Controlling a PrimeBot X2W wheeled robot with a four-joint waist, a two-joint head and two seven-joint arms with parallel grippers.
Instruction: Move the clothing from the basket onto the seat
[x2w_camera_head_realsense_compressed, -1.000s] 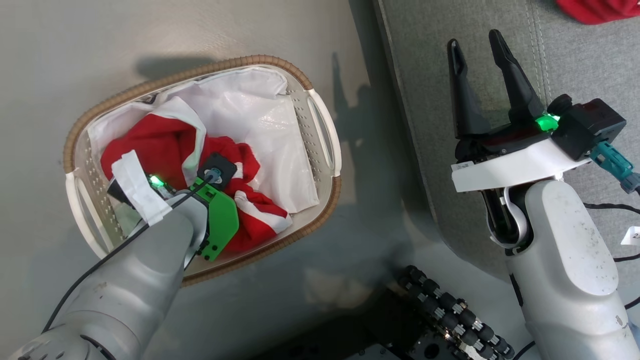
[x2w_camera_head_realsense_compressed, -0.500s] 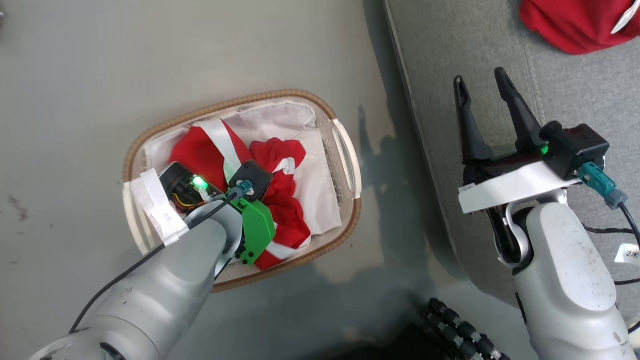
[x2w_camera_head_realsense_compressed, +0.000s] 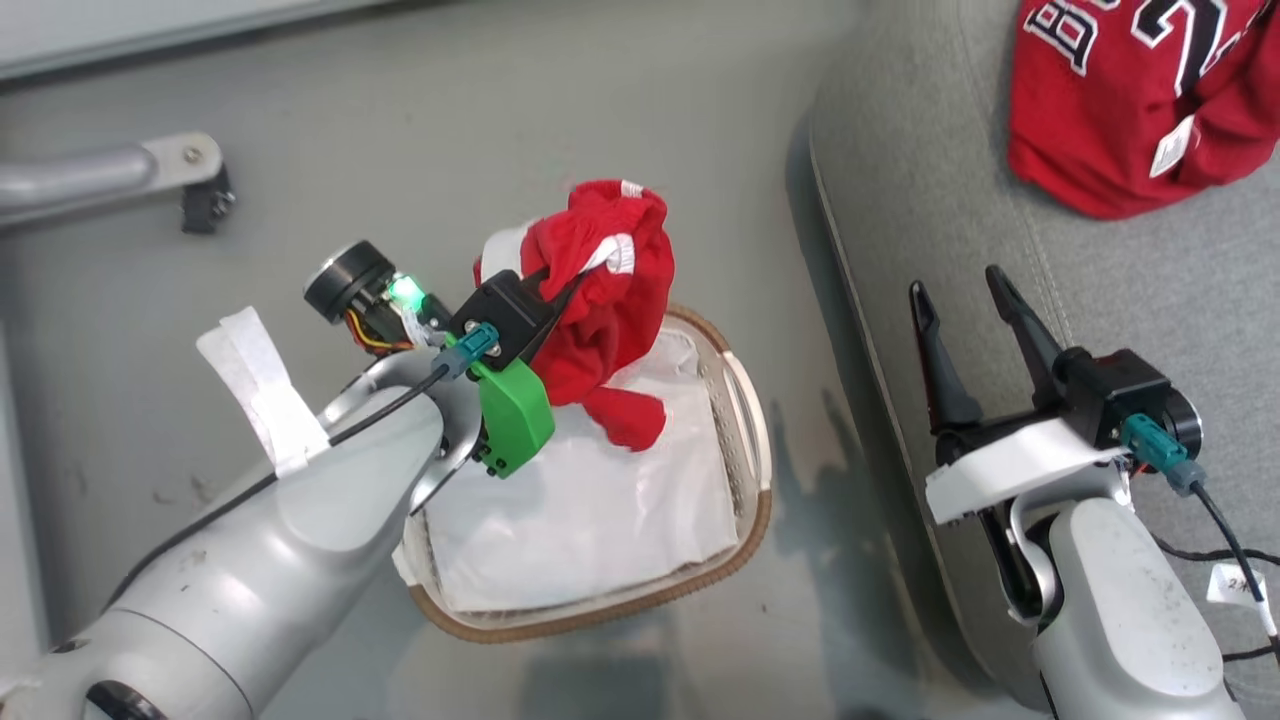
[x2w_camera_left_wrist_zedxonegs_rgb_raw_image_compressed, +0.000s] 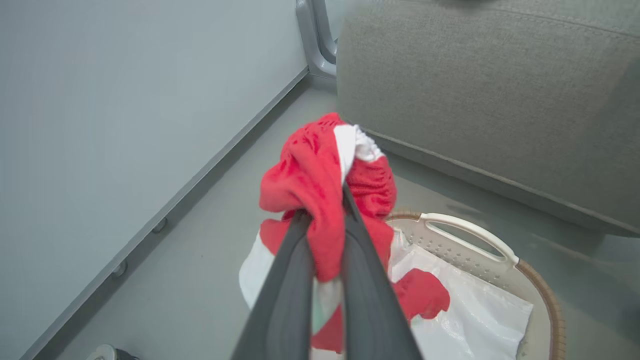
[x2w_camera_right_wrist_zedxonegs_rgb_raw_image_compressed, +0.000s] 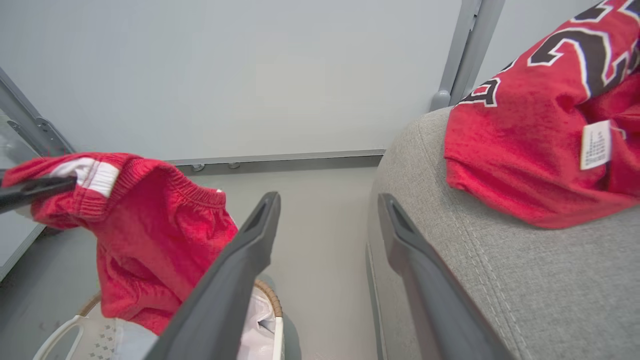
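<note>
Now I hold red shorts (x2w_camera_head_realsense_compressed: 610, 290) clamped in the left claw (x2w_camera_left_wrist_zedxonegs_rgb_raw_image_compressed: 324, 205), high over the basket (x2w_camera_head_realsense_compressed: 745, 470) for carrying to the seat (x2w_camera_head_realsense_compressed: 950, 150); the right claw (x2w_camera_head_realsense_compressed: 955, 281) idles wide.

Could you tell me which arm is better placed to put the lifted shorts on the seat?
Left. The left gripper is shut on the red shorts, lifted above the basket beside the seat. The right gripper hangs open and empty over the seat's edge.
</note>
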